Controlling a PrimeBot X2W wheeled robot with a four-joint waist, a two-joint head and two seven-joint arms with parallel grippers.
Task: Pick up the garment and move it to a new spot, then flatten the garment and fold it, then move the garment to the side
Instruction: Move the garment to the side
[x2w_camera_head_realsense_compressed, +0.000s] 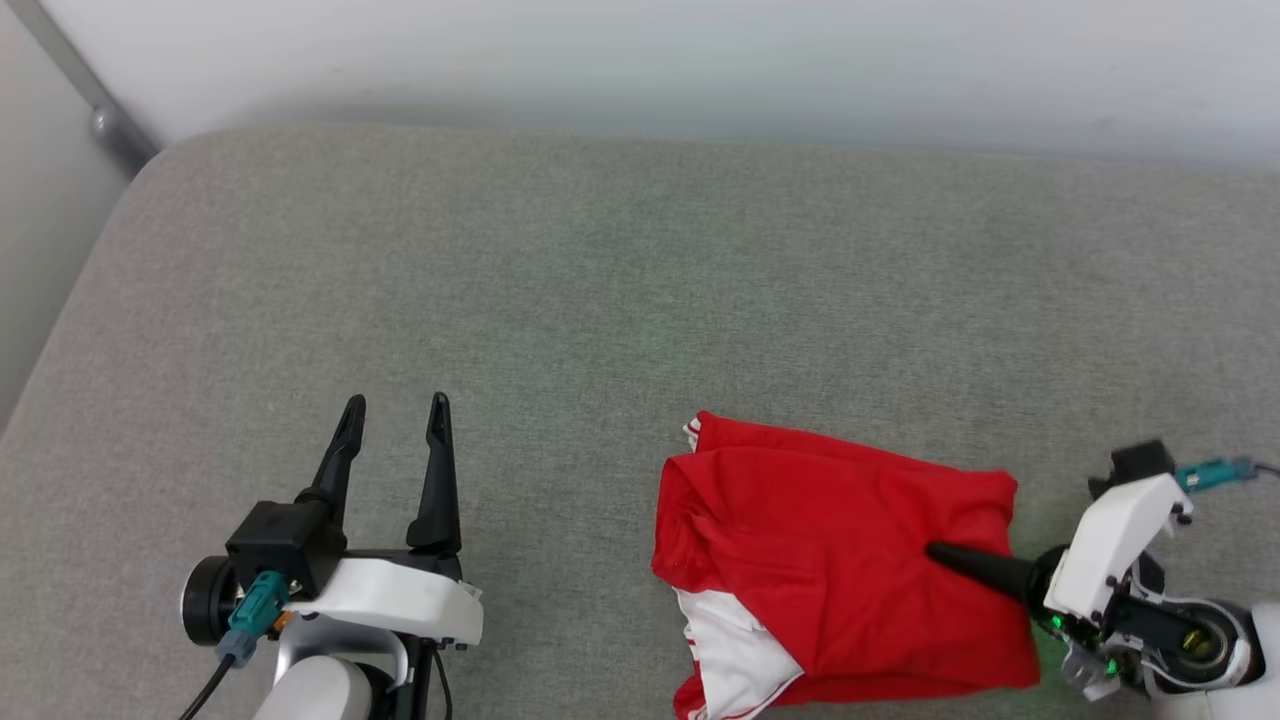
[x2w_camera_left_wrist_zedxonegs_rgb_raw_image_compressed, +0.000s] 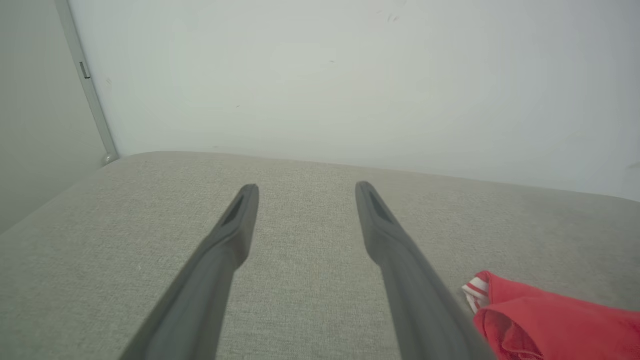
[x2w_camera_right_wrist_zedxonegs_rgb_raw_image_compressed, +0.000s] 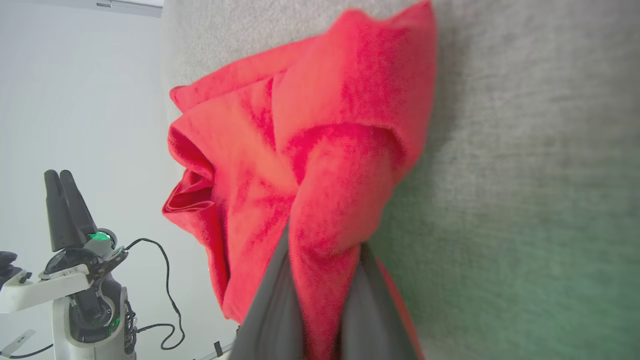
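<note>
The garment (x2w_camera_head_realsense_compressed: 830, 540), a red jersey, lies folded over on the grey cushion near the front right, with a white sleeve and striped trim poking out at its front. My right gripper (x2w_camera_head_realsense_compressed: 935, 550) reaches in from the right and is shut on a pinch of the red cloth (x2w_camera_right_wrist_zedxonegs_rgb_raw_image_compressed: 320, 125), which bunches between the two fingers (x2w_camera_right_wrist_zedxonegs_rgb_raw_image_compressed: 272, 310). My left gripper (x2w_camera_head_realsense_compressed: 395, 405) hovers open and empty to the garment's left. Past its right finger, the garment's striped corner (x2w_camera_left_wrist_zedxonegs_rgb_raw_image_compressed: 550, 320) shows at the lower right. The left gripper (x2w_camera_right_wrist_zedxonegs_rgb_raw_image_compressed: 65, 180) also appears beyond the cloth.
The grey fabric cushion (x2w_camera_head_realsense_compressed: 600, 280) stretches wide behind and to the left of the garment. A pale wall (x2w_camera_head_realsense_compressed: 700, 60) runs along its far edge. The cushion's left edge (x2w_camera_head_realsense_compressed: 70, 300) drops off beside a grey upright strip.
</note>
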